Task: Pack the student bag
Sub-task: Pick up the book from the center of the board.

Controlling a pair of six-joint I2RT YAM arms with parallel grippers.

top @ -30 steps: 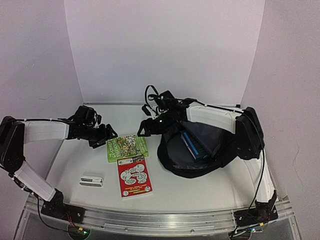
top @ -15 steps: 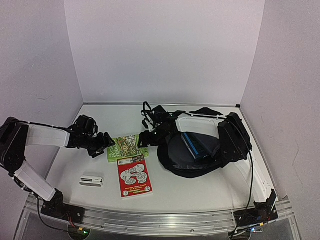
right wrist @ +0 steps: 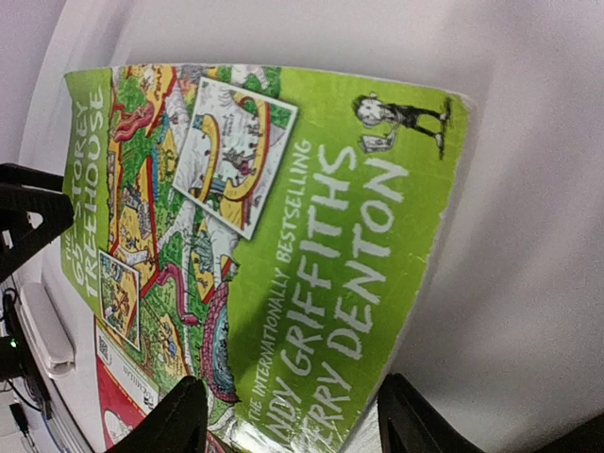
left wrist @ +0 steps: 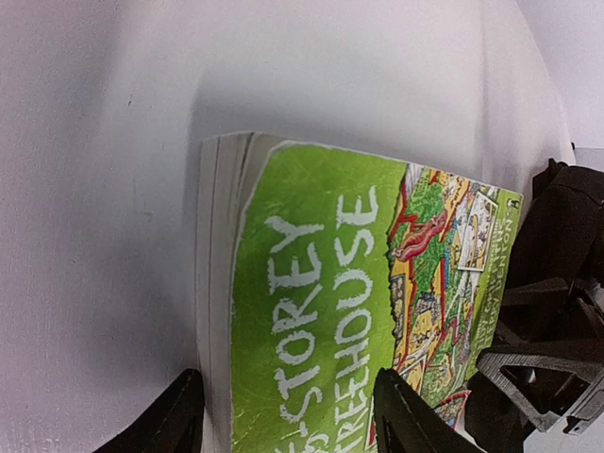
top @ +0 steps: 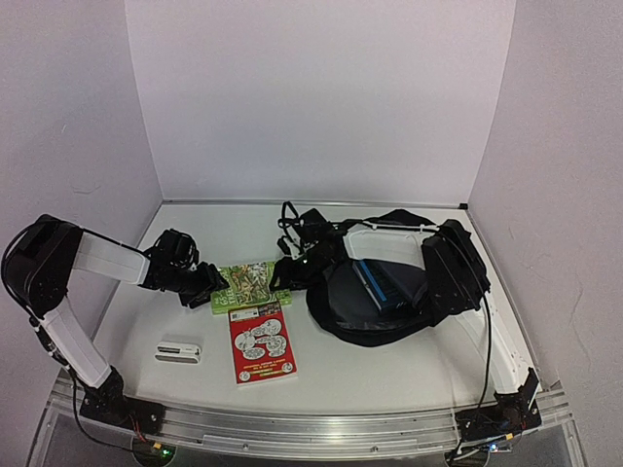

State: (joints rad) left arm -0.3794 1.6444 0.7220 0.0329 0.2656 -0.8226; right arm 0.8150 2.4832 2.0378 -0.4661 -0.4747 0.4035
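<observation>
Both arms are on the green book - one at each short end. The left pincer has its jaws partly apart, one finger beside the page edge and the other over the cover. The right pincer is the same, half open and straddling the author-name end. No firm hold shows on either.

The student bag lies right behind the right pincer, on the side away from the left pincer. Its mouth gapes open, a blue item is already inside, and the right forearm lies over it.

Risks from here:
- The book lies flat on the tabletop, so fingers closing on it may skid over the cover and just shove it instead of getting under it.
- Two pincers pushing toward each other could buckle the paperback or bend its cover.
- An uneven lift, one end up first, could make the book pivot and slip out.
- The red booklet touches the book's edge on the arm-base side of both pincers and may get dragged along.
- The soft bag mouth could fold shut under the right arm, so the book could catch on the rim.
</observation>
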